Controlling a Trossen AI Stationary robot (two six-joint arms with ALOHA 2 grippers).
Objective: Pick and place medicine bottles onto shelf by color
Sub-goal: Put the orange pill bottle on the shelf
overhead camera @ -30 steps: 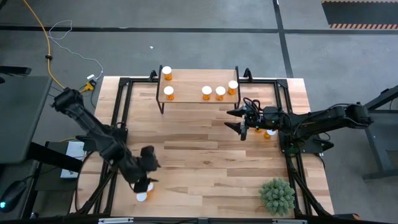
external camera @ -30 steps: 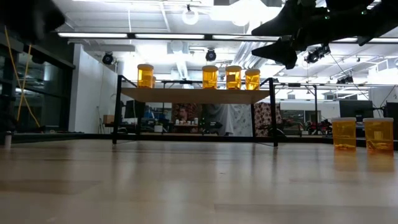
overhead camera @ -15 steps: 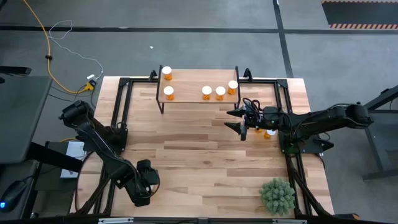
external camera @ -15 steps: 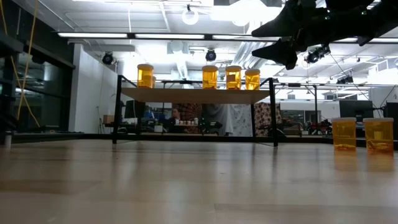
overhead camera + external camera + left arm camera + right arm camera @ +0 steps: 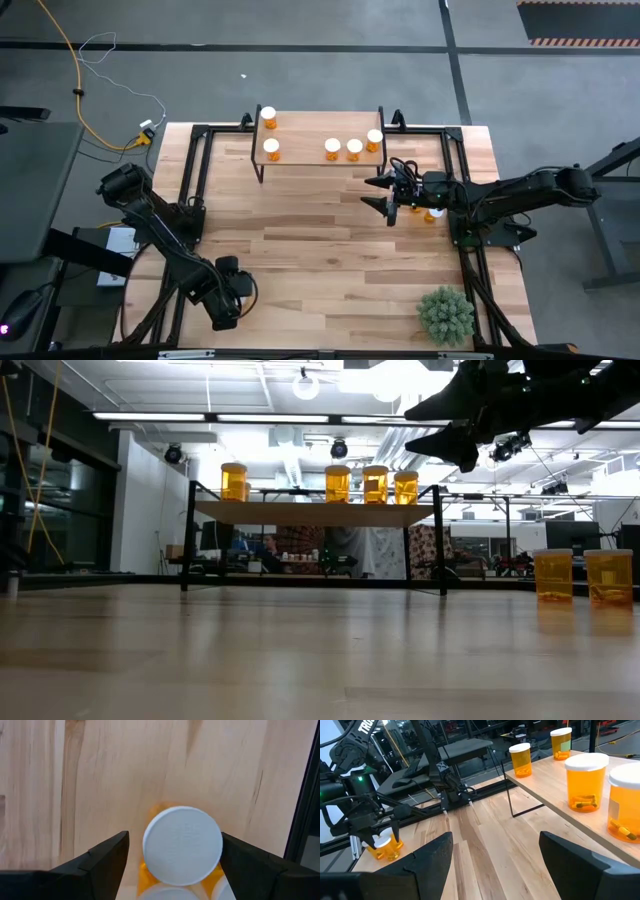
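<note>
Five amber medicine bottles with white caps stand on the light-wood shelf [image 5: 318, 150], among them one at its far left [image 5: 269, 118] and one at its right end [image 5: 375, 140]. Two more bottles [image 5: 553, 575] stand on the table beside the right arm. My left gripper [image 5: 225, 300] hovers open at the table's near left. In its wrist view the fingers stand on either side of a bottle's white cap [image 5: 182, 845] with a gap on the left only, and two other caps [image 5: 170, 892] show just below. My right gripper [image 5: 373, 193] is open in the air in front of the shelf's right end.
A spiky green plant [image 5: 445, 315] stands near the table's near right corner. Black frame rails [image 5: 195, 180] run along the table's left and right sides. Bare planks lie between the shelf and the near edge.
My left gripper has moved toward the table's near edge and come down over the bottles at the near left. They showed beside it in the high view a second ago and are now hidden under it. My right arm has kept still.
</note>
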